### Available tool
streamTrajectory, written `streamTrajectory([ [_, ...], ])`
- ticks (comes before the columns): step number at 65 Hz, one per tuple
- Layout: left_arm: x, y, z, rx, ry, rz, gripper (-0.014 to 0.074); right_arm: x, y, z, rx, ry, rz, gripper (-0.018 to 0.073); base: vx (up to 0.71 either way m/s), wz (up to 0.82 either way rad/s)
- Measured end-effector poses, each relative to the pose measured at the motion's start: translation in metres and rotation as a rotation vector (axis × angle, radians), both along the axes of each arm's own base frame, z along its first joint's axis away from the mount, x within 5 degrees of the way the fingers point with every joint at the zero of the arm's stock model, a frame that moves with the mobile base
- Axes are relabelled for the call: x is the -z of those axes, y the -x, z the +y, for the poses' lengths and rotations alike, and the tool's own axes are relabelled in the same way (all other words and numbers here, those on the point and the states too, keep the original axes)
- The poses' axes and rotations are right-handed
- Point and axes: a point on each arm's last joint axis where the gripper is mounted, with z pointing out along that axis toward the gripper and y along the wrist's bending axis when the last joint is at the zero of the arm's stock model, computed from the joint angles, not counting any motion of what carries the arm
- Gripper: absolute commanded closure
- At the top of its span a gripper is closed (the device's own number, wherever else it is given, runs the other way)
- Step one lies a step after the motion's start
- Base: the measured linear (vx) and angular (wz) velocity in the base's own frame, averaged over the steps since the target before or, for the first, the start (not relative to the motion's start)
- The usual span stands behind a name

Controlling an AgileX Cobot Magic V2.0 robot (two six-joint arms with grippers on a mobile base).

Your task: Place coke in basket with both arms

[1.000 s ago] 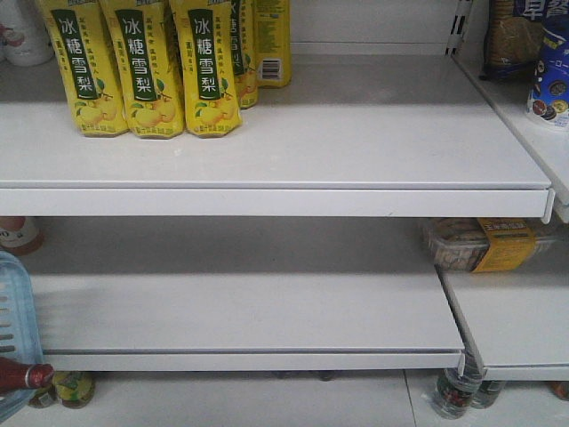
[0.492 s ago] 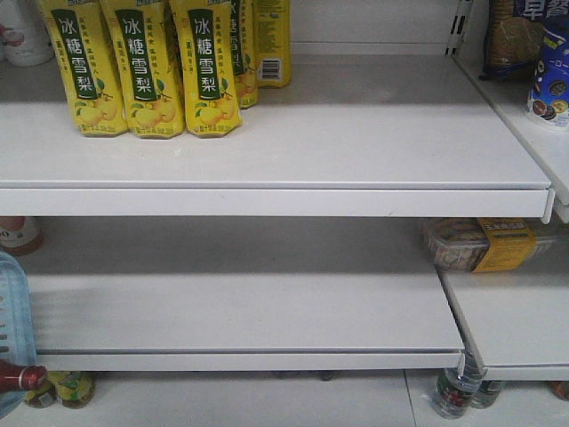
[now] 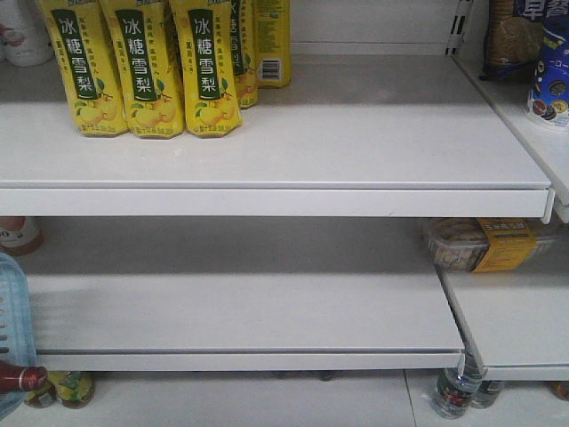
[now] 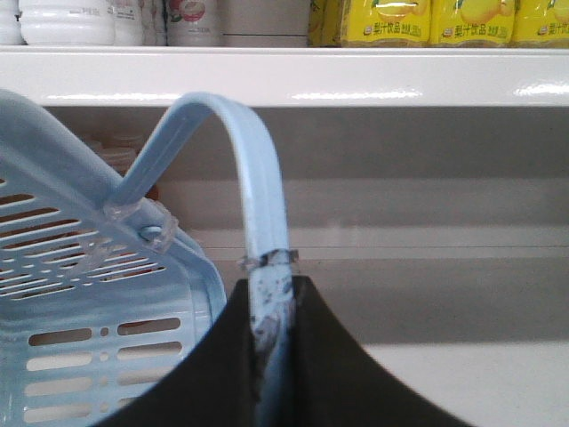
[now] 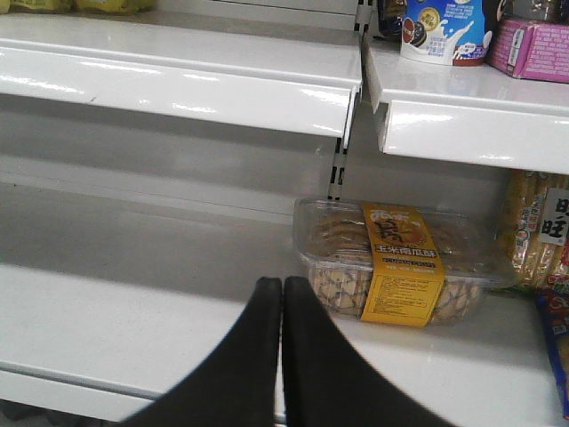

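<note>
Coke (image 3: 20, 377) lies at the near left edge of the front view, its red neck and cap poking out of the basket (image 3: 12, 307), so the placing looks done. The left gripper (image 4: 273, 307) clamps the basket's handle (image 4: 253, 169). The right gripper (image 5: 282, 294) is pressed closed on nothing, near a biscuit tray (image 5: 400, 262). Little seems left.

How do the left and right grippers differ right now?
The left gripper is shut on the basket handle, carrying the light blue basket; the right gripper is shut on nothing, its jaws pressed together. The left gripper faces a bare stretch of shelf with the basket beside it; the right gripper points toward a clear cookie box with a yellow band. Both are black, tapering, and closed.
</note>
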Motion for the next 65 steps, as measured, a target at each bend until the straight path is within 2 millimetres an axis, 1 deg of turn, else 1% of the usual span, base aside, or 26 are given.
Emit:
streamTrajectory([
  [65, 0.0007, 0.0000, 0.0000, 0.000, -0.003, 0.008, 0.0603, 0.0000, 0.0000, 0.0000, 0.000, 0.000, 0.000, 0.0569, 0.00, 0.00],
])
